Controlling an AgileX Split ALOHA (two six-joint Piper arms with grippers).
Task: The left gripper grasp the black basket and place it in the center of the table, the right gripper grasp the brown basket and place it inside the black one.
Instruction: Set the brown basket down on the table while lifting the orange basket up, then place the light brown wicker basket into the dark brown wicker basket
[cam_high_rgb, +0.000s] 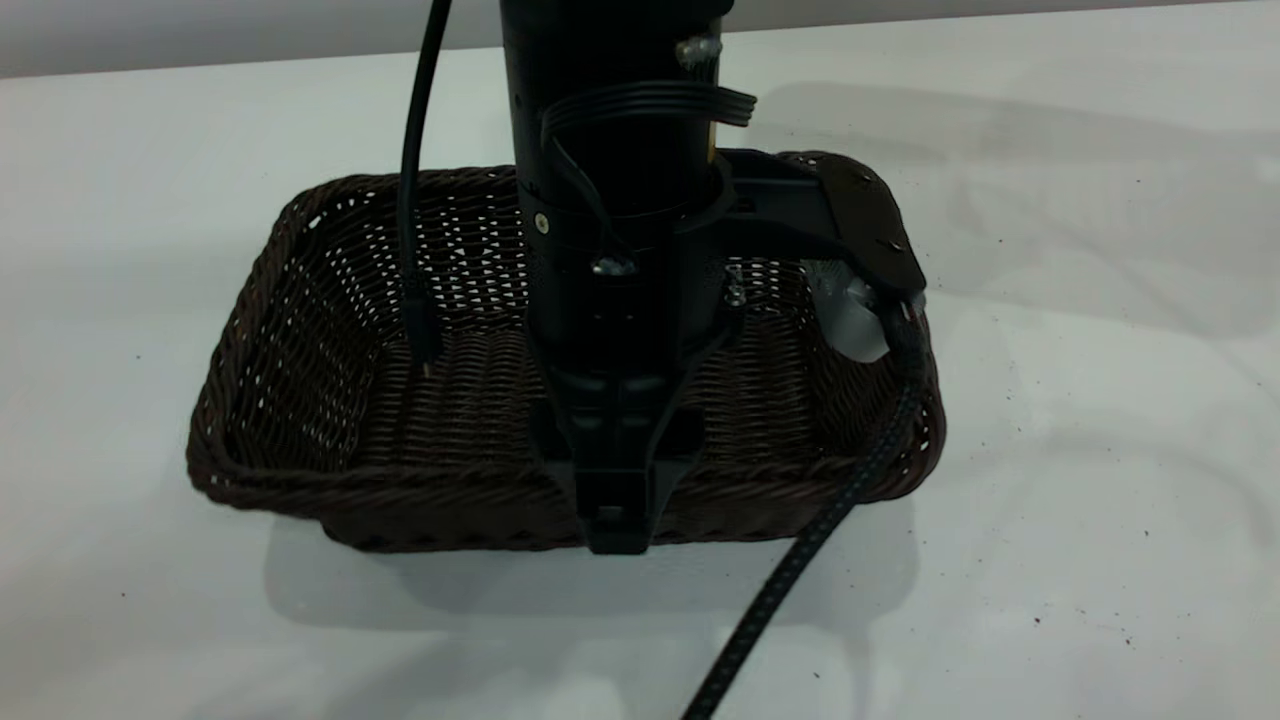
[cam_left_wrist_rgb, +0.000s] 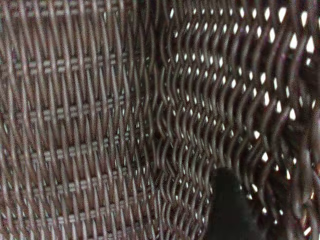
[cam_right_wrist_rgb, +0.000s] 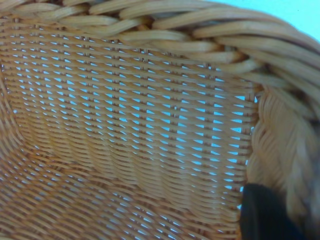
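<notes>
The rectangular, very dark brown-black woven basket with its braided rim and open-weave sloping sides sits flat on the plain white tabletop, which is dotted with tiny dark specks. The left gripper, a bulky black unit trailing black cables, comes straight down over the basket's near long wall, with its body inside the basket and its lower end at the braided rim on the camera side; it appears to pinch that rim, though the fingers themselves are hidden behind the gripper housing, so I cannot tell for certain how they stand. A braided black cable runs from the gripper over the basket's right end and down across the table. The left wrist view is filled with dark weave, and one black fingertip shows against the wall. In the right wrist view, the same dark woven basket, tinted orange-tan by the camera, fills the picture, and a black finger of the right gripper lies just beside its braided rim; its grip state cannot be told.
</notes>
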